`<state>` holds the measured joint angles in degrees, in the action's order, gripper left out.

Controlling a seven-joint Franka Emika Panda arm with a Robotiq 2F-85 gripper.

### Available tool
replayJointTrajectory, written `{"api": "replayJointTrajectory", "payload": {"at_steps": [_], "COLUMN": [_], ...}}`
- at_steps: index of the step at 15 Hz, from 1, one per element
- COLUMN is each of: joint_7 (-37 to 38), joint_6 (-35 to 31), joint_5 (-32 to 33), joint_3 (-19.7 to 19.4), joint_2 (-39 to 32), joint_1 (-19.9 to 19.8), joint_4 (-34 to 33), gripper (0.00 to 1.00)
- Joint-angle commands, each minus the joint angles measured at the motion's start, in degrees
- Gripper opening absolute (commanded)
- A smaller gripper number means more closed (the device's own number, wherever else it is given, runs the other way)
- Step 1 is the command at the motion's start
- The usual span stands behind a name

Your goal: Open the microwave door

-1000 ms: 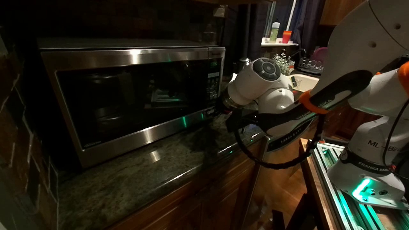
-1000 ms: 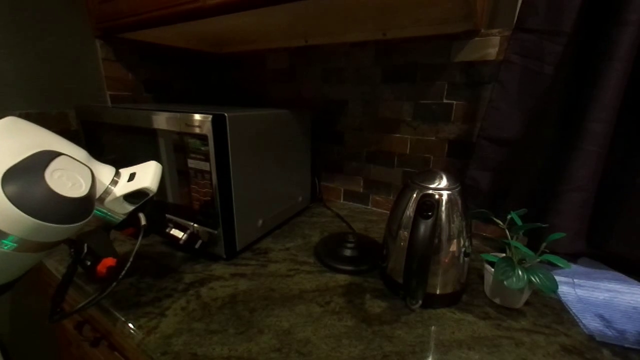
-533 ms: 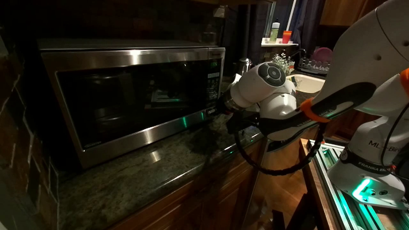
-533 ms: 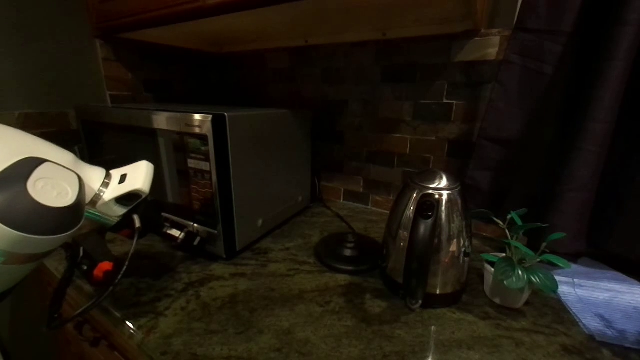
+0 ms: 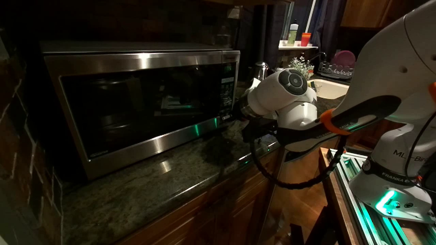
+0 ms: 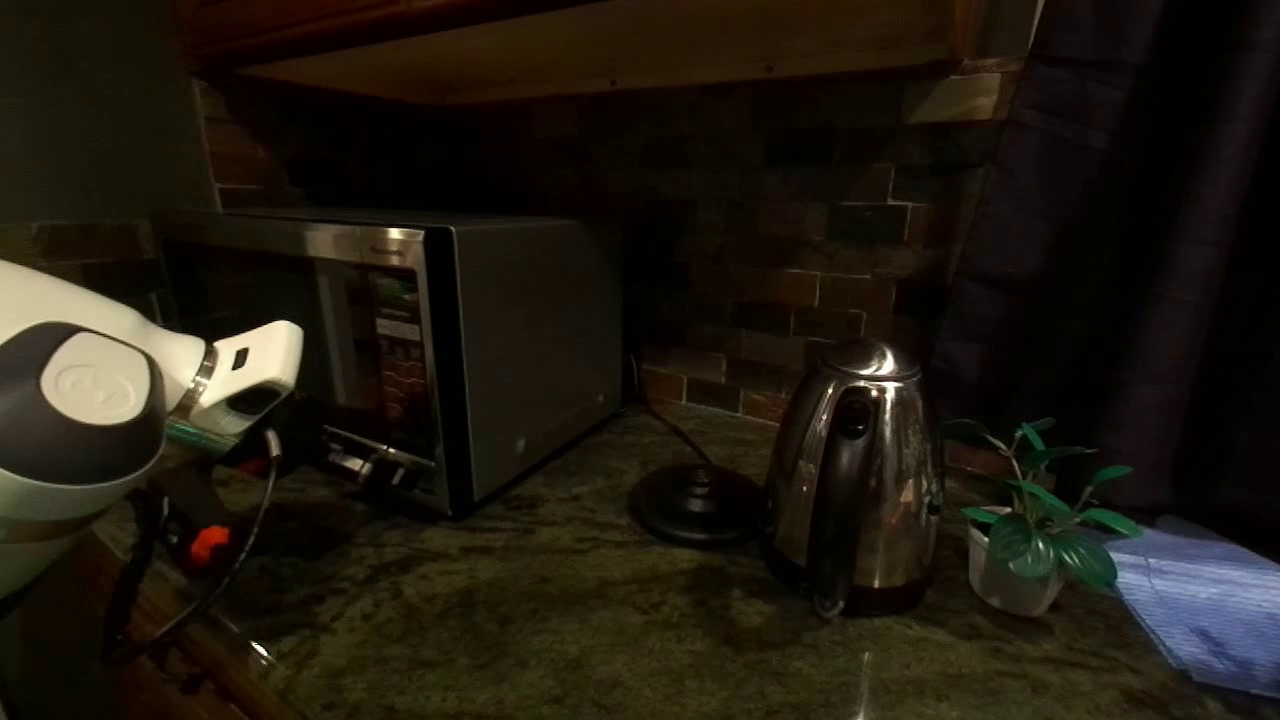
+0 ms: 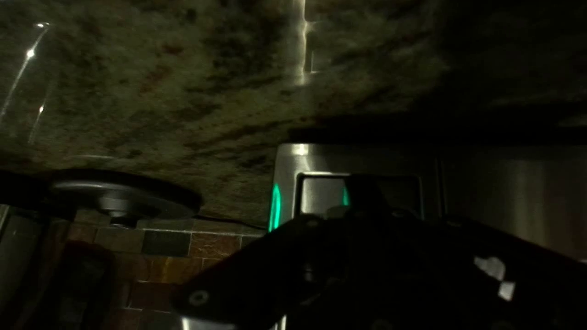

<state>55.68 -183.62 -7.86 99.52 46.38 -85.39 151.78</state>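
- Mottled stone counter [image 5: 163, 183], dimly lit, toward seven o'clock in an exterior view.
- Microwave door [image 5: 143, 112] closed, at nine o'clock there.
- Clenched gripper [image 7: 364, 190] before a framed panel [image 7: 321, 195], at the door's three o'clock; contact unclear.
- Steel kettle [image 6: 858, 480] upright, four o'clock in an exterior view; black base [image 6: 698, 510] at its nine.

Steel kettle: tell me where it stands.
In an exterior view, the steel kettle stands right of centre on the stone counter, between the black power base and the potted plant.
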Motion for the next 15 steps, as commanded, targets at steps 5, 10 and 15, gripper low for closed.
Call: {"api": "replayJointTrajectory", "payload": {"at_steps": [5,10,15], "joint_7": [-2.99,-4.95,-5.33], "joint_6": [-6.23,-12.09,-18.30], "joint_5": [-1.78,-1.87,-3.65], "joint_3": [0.88,4.57,7.26], "joint_2": [6.05,5.64,7.57], "joint_1": [-6.57,-11.65,-15.34], "joint_4": [-2.77,-3.38,-3.98], "gripper": [0.00,0.00,0.00]}}
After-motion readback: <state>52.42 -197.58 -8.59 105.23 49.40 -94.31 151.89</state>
